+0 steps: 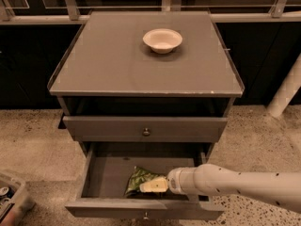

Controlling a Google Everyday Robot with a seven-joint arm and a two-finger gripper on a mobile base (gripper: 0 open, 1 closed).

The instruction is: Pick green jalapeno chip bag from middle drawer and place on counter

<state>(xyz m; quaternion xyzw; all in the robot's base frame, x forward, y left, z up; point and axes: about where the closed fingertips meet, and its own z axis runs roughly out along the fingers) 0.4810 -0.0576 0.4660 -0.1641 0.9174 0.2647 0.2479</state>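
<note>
The green jalapeno chip bag (138,178) lies on the grey floor of the middle drawer (106,175), which is pulled out at the bottom of the cabinet. My gripper (153,186) reaches in from the right on a white arm and rests at the bag's right end, touching or overlapping it. The arm hides the right part of the drawer. The counter (117,65) is the flat grey top above.
A white bowl (162,40) stands on the counter at the back, right of centre. A drawer panel with a round knob (146,131) sits above the open drawer. A bin (9,202) is on the floor at the left. A white post (285,91) stands at the right.
</note>
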